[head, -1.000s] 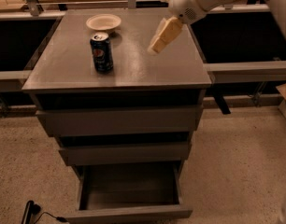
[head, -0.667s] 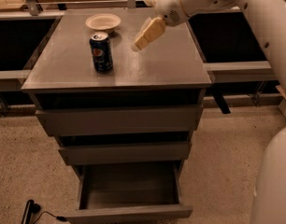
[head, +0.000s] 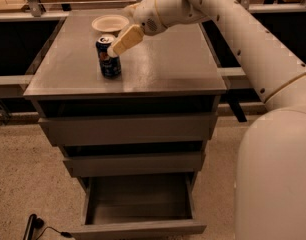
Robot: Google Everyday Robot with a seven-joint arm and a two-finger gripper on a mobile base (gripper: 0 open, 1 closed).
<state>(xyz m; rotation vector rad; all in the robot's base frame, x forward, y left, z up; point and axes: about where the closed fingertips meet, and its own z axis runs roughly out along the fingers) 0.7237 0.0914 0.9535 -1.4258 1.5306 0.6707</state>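
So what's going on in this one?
The robot's arm stretches across a grey drawer cabinet, its gripper at the top rim of a dark blue soda can standing upright on the cabinet top. Contact cannot be told. A white bowl sits behind the can, and the bottom drawer is pulled open.

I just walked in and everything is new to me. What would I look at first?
The big white arm reaches in from the right over the grey cabinet. Its gripper hangs right at the top of a blue soda can, which stands on the left part of the cabinet top. Behind the can sits a white bowl, and down low the bottom drawer is pulled open.
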